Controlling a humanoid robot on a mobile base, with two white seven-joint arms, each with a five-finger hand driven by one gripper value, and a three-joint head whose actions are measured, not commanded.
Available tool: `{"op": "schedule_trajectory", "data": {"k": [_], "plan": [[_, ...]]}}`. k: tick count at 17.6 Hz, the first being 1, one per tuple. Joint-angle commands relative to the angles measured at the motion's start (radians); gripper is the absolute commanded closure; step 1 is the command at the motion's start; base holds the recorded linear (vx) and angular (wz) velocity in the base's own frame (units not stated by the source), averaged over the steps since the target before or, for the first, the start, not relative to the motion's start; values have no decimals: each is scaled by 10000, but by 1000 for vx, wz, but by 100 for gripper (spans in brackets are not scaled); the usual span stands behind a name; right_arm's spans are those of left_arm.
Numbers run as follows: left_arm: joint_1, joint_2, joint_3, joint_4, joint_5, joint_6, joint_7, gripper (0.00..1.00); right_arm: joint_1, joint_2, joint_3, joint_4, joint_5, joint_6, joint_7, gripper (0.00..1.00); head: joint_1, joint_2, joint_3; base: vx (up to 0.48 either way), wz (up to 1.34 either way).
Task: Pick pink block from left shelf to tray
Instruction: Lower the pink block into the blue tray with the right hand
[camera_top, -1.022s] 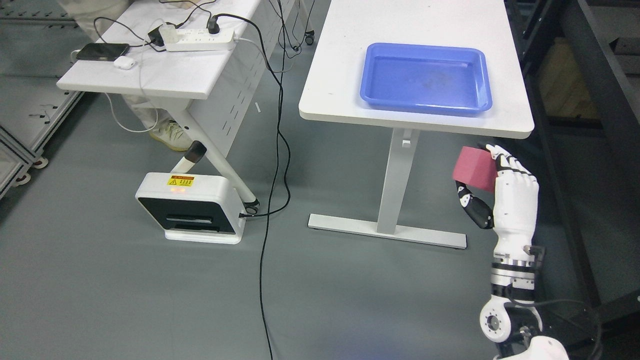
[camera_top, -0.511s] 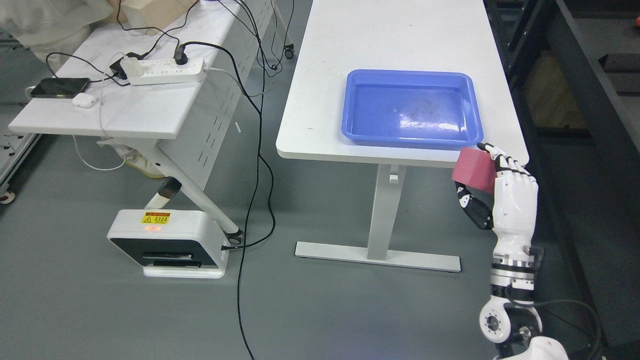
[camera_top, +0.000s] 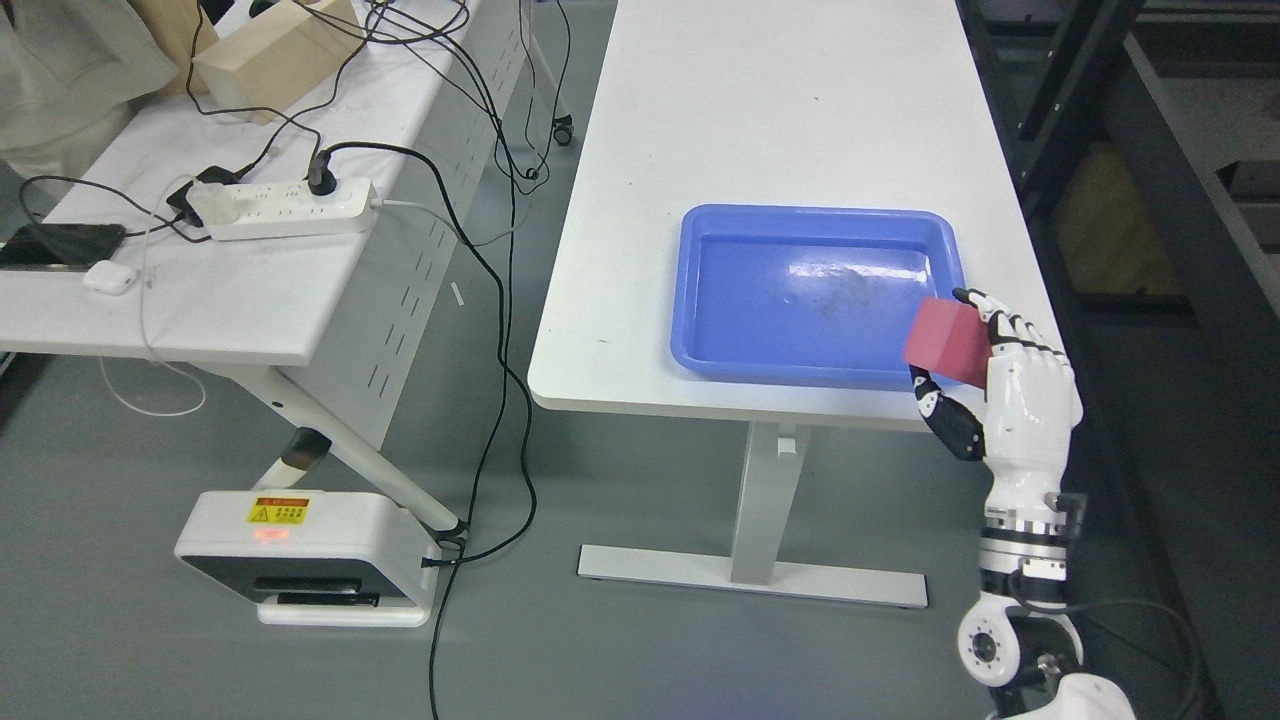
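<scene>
My right hand (camera_top: 975, 350) rises from the lower right, fingers curled around a pink block (camera_top: 945, 341). The block hangs over the near right corner of the blue tray (camera_top: 700, 300), which lies on the white table (camera_top: 640, 330). The tray holds nothing. My left arm does not show in the head view.
A second white table (camera_top: 200, 310) on the left carries a power strip (camera_top: 275, 208), a phone (camera_top: 55, 243), an earbud case (camera_top: 108, 277), cables and a wooden box (camera_top: 275, 55). A white floor unit (camera_top: 300, 555) sits below it. Dark shelving (camera_top: 1150, 150) stands at the right. A person's light garment (camera_top: 50, 80) shows top left.
The whole picture has shifted: the camera moved, so the table and tray now appear lower and closer. My right hand keeps the pink block, now overlapping the tray's near right corner.
</scene>
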Motion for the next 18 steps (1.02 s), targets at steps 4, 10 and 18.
{"op": "schedule_trajectory", "data": {"k": [4,10,18], "plan": [[323,175,0,-175,0,-4,-3,0,-15,-175,439,17,122,-56,3,97,0,0,0,221,-13],[323,175,0,-175,0,-4,-3,0,93,-175,854,17,138,-394,232,97,0,0,0,195,-5],[323,175,0,-175,0,-4,-3,0,659,-175,732,94,108,-317,1214,94,0,0,0,112,-17]]}}
